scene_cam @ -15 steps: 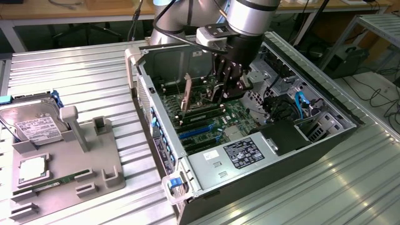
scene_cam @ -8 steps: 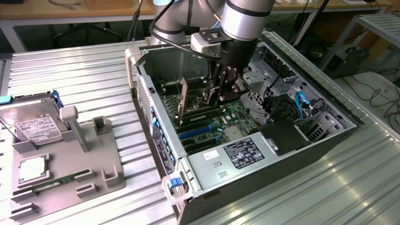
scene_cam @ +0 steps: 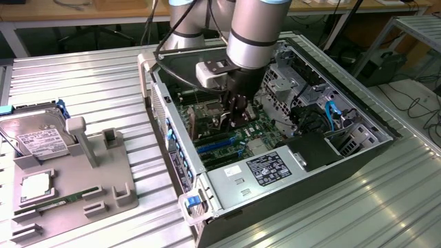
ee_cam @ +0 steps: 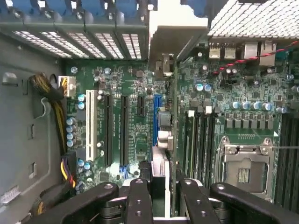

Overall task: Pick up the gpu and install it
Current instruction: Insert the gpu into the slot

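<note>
My gripper (scene_cam: 236,114) reaches down into the open computer case (scene_cam: 175,150), over the green motherboard (scene_cam: 238,137). In the wrist view, the gripper (ee_cam: 163,191) is shut on the gpu (ee_cam: 161,140), a thin card seen edge-on between the black fingers (ee_cam: 140,196). The card runs along the blue expansion slot (ee_cam: 155,114), and its pale metal end bracket (ee_cam: 175,35) sits at the case's rear wall. Whether the card touches the slot I cannot tell.
A grey fixture (scene_cam: 103,175) at the exterior view's left carries a silver hard drive (scene_cam: 38,137) and a green memory stick (scene_cam: 51,205). Inside the case are the power supply (scene_cam: 269,170), black slots (ee_cam: 124,130), a CPU socket (ee_cam: 245,170) and yellow cables (ee_cam: 58,116).
</note>
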### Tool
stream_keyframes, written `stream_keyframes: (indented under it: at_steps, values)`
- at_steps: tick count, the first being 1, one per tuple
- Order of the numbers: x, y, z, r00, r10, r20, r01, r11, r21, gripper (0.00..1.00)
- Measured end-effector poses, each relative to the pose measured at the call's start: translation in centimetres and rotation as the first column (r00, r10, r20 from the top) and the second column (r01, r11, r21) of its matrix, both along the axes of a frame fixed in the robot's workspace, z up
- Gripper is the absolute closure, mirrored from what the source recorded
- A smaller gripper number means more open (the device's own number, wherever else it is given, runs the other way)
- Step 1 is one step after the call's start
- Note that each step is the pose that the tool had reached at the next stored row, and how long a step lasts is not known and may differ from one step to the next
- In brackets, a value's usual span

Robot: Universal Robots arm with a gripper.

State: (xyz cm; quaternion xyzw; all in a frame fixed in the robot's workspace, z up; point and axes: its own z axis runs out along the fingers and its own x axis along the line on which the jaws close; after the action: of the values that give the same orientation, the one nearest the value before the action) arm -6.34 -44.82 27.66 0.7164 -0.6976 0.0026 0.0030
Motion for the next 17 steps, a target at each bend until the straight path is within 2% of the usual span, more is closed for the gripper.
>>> stream_keyframes:
  at_steps: [1, 2, 3, 4, 7, 10, 17]
  values:
    - [-0.2, -0.47, -0.82, 0.9992, -0.039, -0.0001, 0.039, 0.9992, 0.0001, 0.72]
    - [-0.7, -0.64, -2.09, 0.9992, -0.039, -0.0001, 0.039, 0.9992, 0.0003, 0.72]
    - [-1.1, -1.00, -2.63, 0.9992, -0.039, -0.0001, 0.039, 0.9992, 0.0002, 0.72]
    - [-1.5, -1.00, -2.88, 0.9992, -0.039, -0.0001, 0.039, 0.9992, 0.0002, 0.72]
    - [-1.6, -1.00, -3.05, 0.9992, -0.039, -0.0002, 0.039, 0.9992, 0.0002, 0.72]
    - [-1.7, -0.99, -3.73, 0.9992, -0.039, -0.0009, 0.039, 0.9992, 0.0002, 0.72]
    - [-1.4, -0.99, -3.75, 0.9992, -0.039, -0.0010, 0.039, 0.9992, 0.0003, 0.72]
